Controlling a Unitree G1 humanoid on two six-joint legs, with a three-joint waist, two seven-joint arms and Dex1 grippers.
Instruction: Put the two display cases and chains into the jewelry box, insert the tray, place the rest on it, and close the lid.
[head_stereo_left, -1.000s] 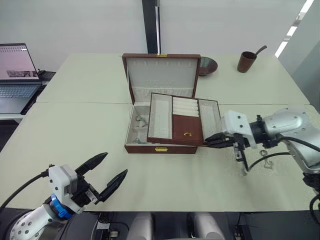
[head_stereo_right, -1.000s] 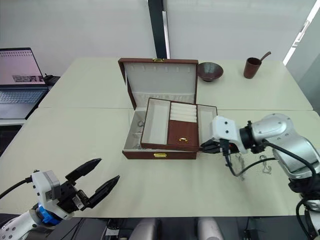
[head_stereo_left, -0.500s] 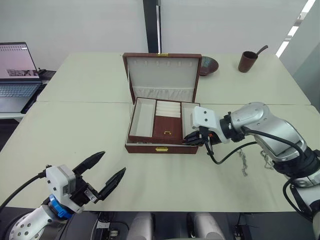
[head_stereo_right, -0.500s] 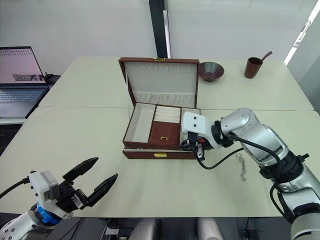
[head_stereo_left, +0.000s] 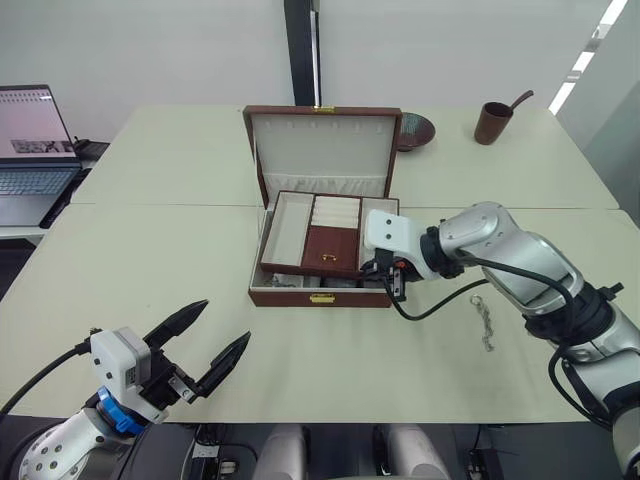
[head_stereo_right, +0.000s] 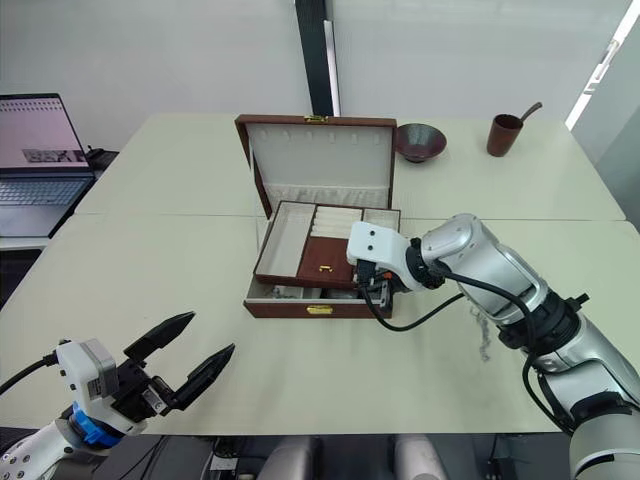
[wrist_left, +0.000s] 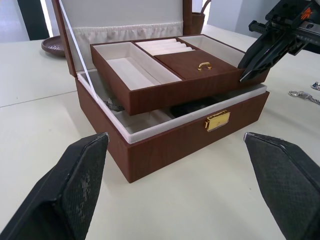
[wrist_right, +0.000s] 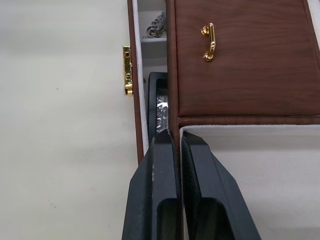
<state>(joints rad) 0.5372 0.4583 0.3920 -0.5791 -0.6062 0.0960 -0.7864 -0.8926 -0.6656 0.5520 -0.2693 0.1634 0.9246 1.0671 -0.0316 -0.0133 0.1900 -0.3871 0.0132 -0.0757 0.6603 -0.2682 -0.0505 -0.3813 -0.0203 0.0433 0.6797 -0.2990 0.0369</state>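
Observation:
The jewelry box (head_stereo_left: 320, 297) stands mid-table with its lid (head_stereo_left: 322, 150) upright. My right gripper (wrist_right: 173, 136) is shut on the near right wall of the tray (head_stereo_left: 330, 245), holding it slightly tilted just above the box's opening. Under the tray, a black display case (wrist_right: 159, 112) with silvery contents lies in the box, and chains (wrist_right: 157, 24) lie in a front compartment. Two more chains lie on the table to the right of the box. My left gripper (head_stereo_left: 227, 320) hangs open near the table's front left, apart from everything.
A dark bowl (head_stereo_left: 415, 130) and a brown cup (head_stereo_left: 492, 122) with a spoon stand at the back right. A laptop (head_stereo_left: 35, 150) is open on a side table at far left. The right arm's cable (head_stereo_left: 430, 310) loops down by the box's front right corner.
My right gripper has carried the tray leftward, from past the box's right edge to squarely over the opening. The left gripper has stayed put and open.

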